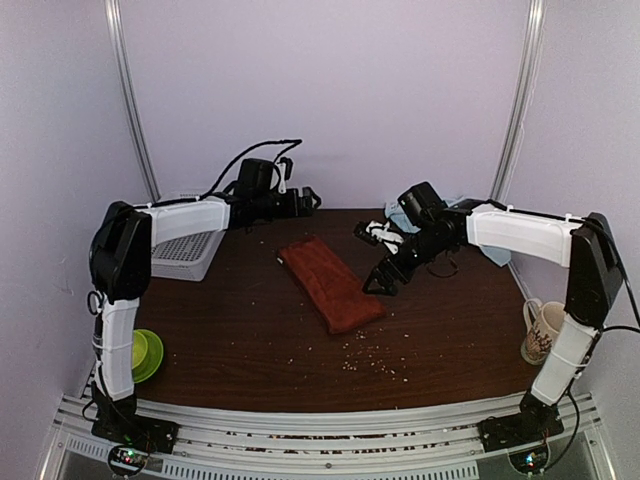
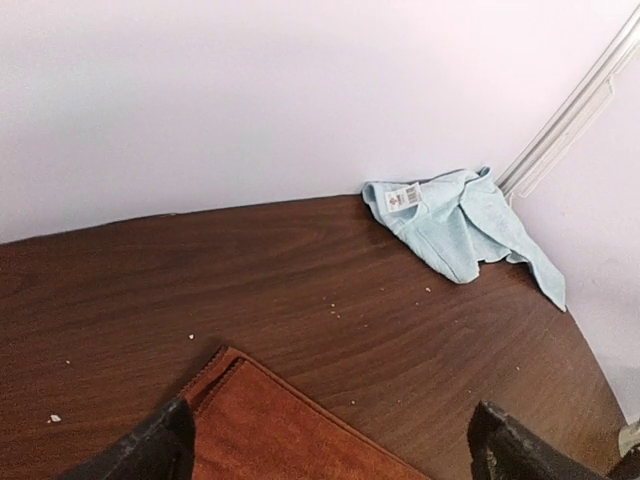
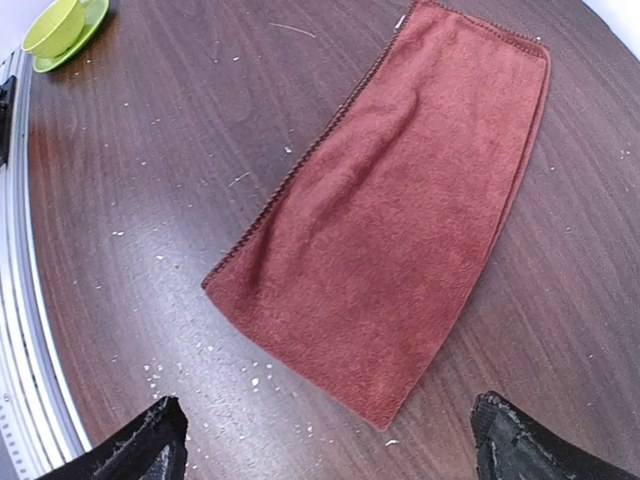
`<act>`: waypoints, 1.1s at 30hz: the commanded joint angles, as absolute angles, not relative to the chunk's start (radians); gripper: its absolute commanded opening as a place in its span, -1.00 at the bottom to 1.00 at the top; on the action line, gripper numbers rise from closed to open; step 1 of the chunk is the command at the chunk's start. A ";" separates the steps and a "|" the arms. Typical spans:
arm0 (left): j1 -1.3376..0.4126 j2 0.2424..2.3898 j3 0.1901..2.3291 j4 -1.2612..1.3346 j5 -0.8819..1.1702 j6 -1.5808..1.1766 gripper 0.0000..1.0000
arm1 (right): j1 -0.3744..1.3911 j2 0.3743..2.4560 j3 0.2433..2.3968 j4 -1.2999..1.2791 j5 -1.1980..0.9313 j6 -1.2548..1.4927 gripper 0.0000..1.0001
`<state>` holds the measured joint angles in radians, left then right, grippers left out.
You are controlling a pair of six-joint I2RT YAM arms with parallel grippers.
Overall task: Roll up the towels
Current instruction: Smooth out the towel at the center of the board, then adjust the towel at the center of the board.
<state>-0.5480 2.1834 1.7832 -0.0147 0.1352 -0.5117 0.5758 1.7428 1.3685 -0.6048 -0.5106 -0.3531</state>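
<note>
The rust-red towel (image 1: 330, 283) is laid flat on the table (image 1: 250, 340). The light-blue towel (image 2: 455, 220) is bunched at the far right corner. The left gripper (image 2: 330, 425) and right gripper (image 3: 327, 408) are held spread.

1. Two towels: one rust-red towel (image 1: 332, 284) and one light-blue towel (image 2: 460, 222).
2. Two grippers: one left gripper (image 2: 330, 447) and one right gripper (image 3: 330, 437).
3. One green cup (image 1: 136, 348), with one green saucer (image 1: 154, 364) under it.
4. One patterned mug (image 1: 545, 330).
5. One white basket (image 1: 185, 255).
6. Crumbs (image 1: 365, 355): too many and too small to count.
</note>
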 commanded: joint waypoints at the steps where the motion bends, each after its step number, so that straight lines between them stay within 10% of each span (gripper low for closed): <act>1: -0.555 2.145 1.614 0.074 0.086 -0.522 0.96 | 0.578 1.782 1.373 -0.544 -0.439 -0.348 1.00; 33: -0.556 2.420 1.682 0.180 0.157 -0.669 0.96 | 0.578 1.714 1.280 -0.438 -0.215 -0.282 1.00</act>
